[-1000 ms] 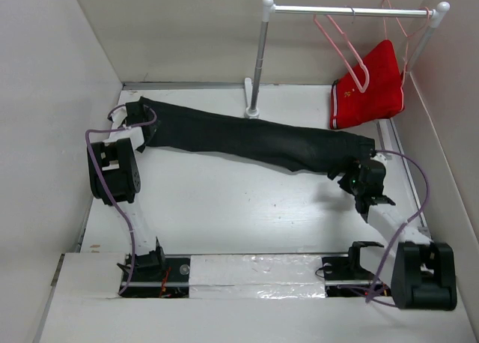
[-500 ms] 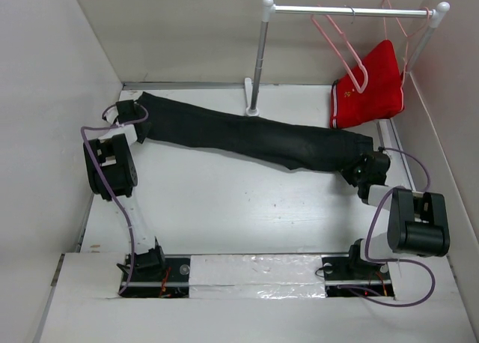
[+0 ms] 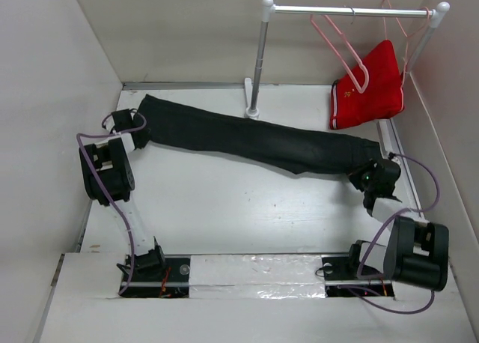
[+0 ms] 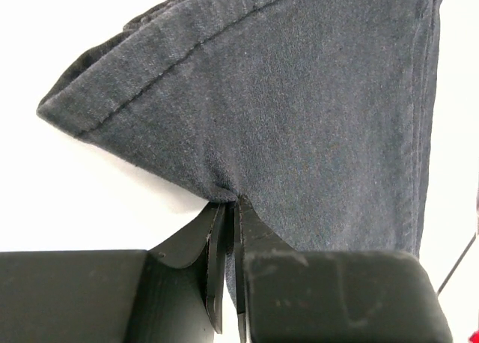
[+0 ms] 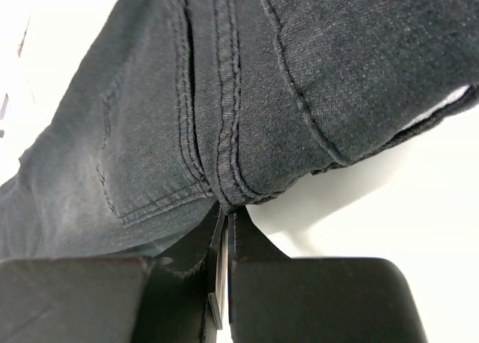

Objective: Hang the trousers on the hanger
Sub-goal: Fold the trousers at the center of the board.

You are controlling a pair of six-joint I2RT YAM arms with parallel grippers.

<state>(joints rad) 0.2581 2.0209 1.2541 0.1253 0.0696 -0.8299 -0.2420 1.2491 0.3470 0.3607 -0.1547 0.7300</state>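
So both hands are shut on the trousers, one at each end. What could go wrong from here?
1. The left hand pinches only a small fold near the hem of the trousers, and the right hand only a seam edge. The fabric may slip out when lifted.
2. The trousers lie close to the rack post, so they may catch on it.
3. The empty hanger hangs freely beside the red shorts. It may swing away or fall.

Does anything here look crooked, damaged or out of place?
Nothing is spilled or damaged. The long black jeans lie slanted across the white table, their ends pinched by the left tool and the right tool. The red shorts with white trim hang crooked under the metal rail.
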